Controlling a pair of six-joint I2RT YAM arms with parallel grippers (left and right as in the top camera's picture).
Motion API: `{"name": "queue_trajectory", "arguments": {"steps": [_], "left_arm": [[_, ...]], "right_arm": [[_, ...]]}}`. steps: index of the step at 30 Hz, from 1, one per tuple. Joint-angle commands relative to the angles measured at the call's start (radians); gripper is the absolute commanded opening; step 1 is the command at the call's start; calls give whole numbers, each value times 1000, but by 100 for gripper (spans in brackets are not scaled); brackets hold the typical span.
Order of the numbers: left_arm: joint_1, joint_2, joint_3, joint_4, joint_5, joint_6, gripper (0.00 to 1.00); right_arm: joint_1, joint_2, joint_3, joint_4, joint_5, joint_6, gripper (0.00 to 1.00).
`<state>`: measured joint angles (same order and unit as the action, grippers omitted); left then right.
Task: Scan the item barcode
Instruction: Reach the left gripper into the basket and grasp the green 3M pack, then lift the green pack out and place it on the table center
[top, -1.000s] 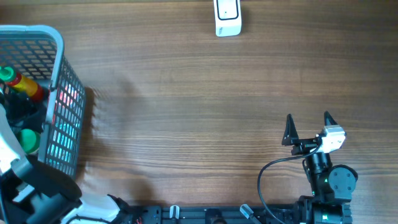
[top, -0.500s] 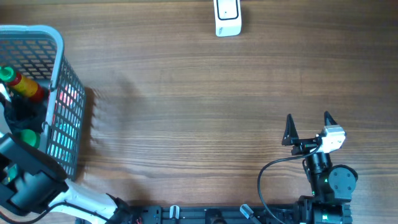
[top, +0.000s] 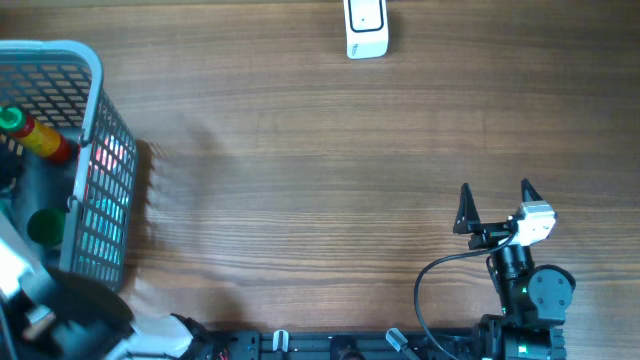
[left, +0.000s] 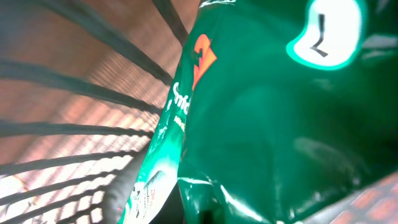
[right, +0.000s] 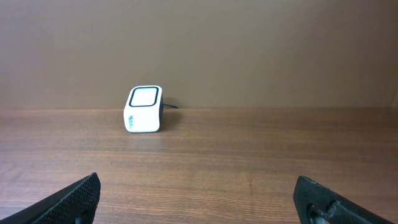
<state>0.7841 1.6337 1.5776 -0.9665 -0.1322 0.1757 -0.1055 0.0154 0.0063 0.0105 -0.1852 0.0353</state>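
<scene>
Carefully is how I would lift here: the left gripper, its fingers hidden, is pressed together, apparently on a low fold of the glossy green plastic packet (left: 261, 124), inside the pale wire basket (top: 95, 120) at the table's left edge. Slippery film could slide free, so rise straight up, clear of the wire wall, then turn the barcode face toward the white box-shaped scanner (top: 366, 28) at the table's far edge. Also in the basket are a red and yellow bottle with a green cap (top: 35, 137) and a dark green round shape (top: 43, 225). The right gripper (top: 496, 190) waits spread and empty near the front right corner
</scene>
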Motion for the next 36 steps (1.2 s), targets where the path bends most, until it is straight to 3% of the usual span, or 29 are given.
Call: {"name": "queue_trajectory", "arguments": {"steps": [1, 3, 5, 9, 12, 15, 20, 24, 31, 36], "left_arm": [[4, -189, 40, 20, 9, -80, 4], [4, -266, 40, 34, 13, -125, 4], [4, -353, 40, 57, 107, -176, 4], [3, -495, 40, 122, 521, -214, 4], [3, -570, 40, 222, 751, -382, 4], [-14, -621, 40, 312, 966, -431, 4], [-206, -619, 40, 315, 1079, -431, 4], [-410, -566, 40, 214, 991, -415, 4], [-692, -356, 40, -138, 385, -416, 4], [-803, -208, 36, -261, 90, -430, 4]], "right_arm": [[4, -6, -1, 3, 13, -9, 100], [4, -6, -1, 3, 13, -9, 100], [5, -6, -1, 3, 13, -9, 99], [5, -6, -1, 3, 13, -10, 100], [5, -6, -1, 3, 13, -9, 100], [5, -6, -1, 3, 13, -10, 100], [4, -6, -1, 3, 13, -9, 100], [5, -6, -1, 3, 13, -10, 100], [4, -6, -1, 3, 13, -9, 100], [4, -6, -1, 3, 13, -9, 100]]}}
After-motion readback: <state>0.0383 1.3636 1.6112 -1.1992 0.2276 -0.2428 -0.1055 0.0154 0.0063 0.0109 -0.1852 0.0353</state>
